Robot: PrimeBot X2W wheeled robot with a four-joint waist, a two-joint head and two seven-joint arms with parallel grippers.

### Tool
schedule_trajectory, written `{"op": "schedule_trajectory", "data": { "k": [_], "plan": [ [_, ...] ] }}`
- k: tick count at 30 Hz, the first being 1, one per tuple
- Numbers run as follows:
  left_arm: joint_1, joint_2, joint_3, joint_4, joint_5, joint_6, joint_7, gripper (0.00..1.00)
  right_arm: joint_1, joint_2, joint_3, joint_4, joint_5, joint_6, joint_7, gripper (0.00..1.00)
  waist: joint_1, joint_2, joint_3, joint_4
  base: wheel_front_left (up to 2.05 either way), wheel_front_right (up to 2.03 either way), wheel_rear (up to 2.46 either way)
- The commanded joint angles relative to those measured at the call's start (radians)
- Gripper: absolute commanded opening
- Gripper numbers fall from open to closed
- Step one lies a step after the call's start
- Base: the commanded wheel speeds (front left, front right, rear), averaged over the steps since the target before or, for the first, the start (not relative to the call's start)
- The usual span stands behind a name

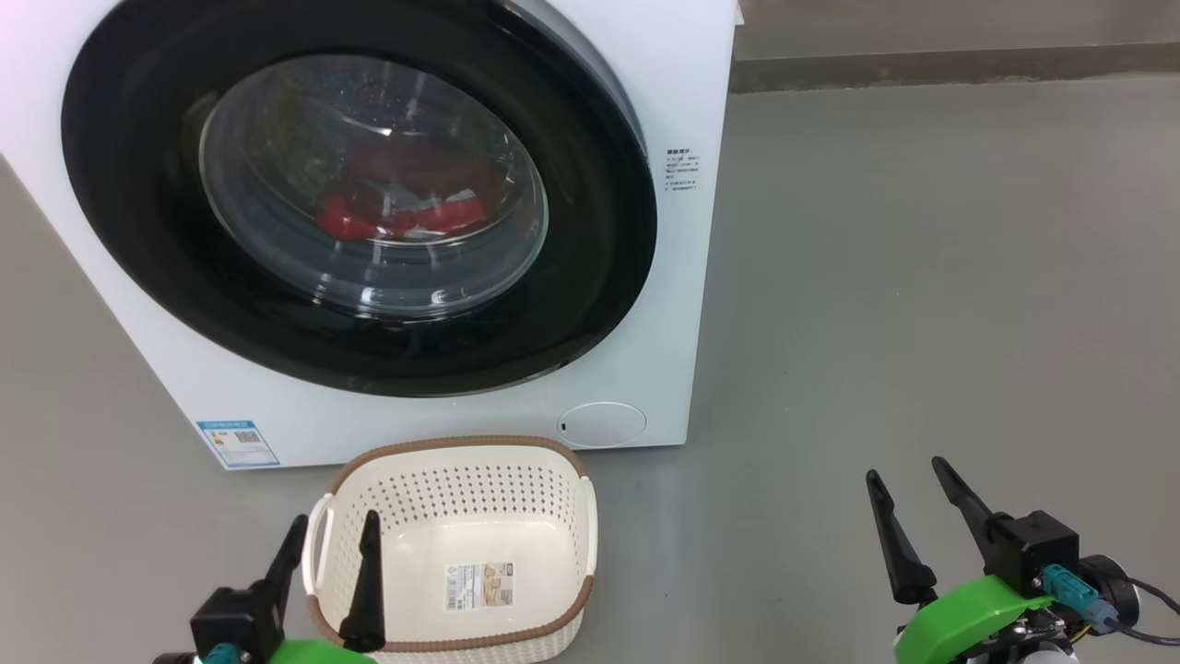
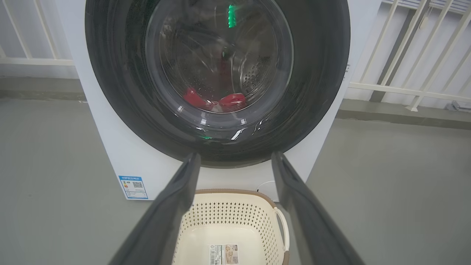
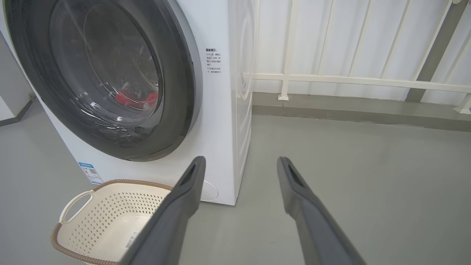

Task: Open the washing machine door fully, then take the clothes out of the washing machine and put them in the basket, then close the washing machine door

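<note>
The white washing machine (image 1: 687, 111) stands ahead with its round black-rimmed door (image 1: 138, 240) shut against the front. Red clothes (image 1: 396, 217) show through the glass inside the drum, also as red clothes (image 2: 217, 101) in the left wrist view. The cream basket (image 1: 461, 456) with a brown rim sits empty on the floor before the machine. My left gripper (image 1: 334, 535) hangs open over the basket's near left corner. Off to the right my right gripper (image 1: 908, 472) stands open above bare floor, well away from the door (image 3: 176, 92).
Grey floor (image 1: 922, 277) stretches to the right of the machine. A white railing (image 3: 349, 79) and a low kerb run behind it. A small round flap (image 1: 604, 424) and a blue label (image 1: 238, 443) mark the machine's lower front.
</note>
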Motion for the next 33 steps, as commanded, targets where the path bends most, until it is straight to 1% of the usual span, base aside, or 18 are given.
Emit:
{"op": "schedule_trajectory", "data": {
  "k": [1, 9, 23, 33],
  "plan": [
    [-0.052, 0.015, 0.026, -0.018, 0.032, 0.008, -0.015, 1.0, -0.045, -0.01, 0.026, -0.02, -0.033, 0.0, -0.017, 1.0, 0.0, 0.0, 0.0, 0.0, 0.0, 0.0, 0.0],
    [-0.064, 0.017, 0.02, -0.003, 0.1, 0.022, -0.038, 1.0, -0.048, -0.012, 0.029, -0.016, -0.094, 0.0, -0.039, 1.0, 0.0, 0.0, -0.003, 0.0, 0.0, 0.0, 0.0],
    [-0.061, 0.016, 0.019, 0.01, 0.057, 0.027, -0.037, 1.0, -0.042, -0.012, 0.014, -0.013, 0.004, 0.0, -0.039, 1.0, 0.0, 0.0, -0.004, 0.004, 0.0, 0.0, 0.0],
    [-0.061, 0.018, 0.015, 0.013, 0.043, 0.031, -0.037, 1.0, -0.042, -0.012, 0.02, -0.009, 0.013, 0.0, -0.039, 1.0, 0.0, 0.0, -0.004, 0.003, 0.0, 0.0, 0.0]
  ]
}}
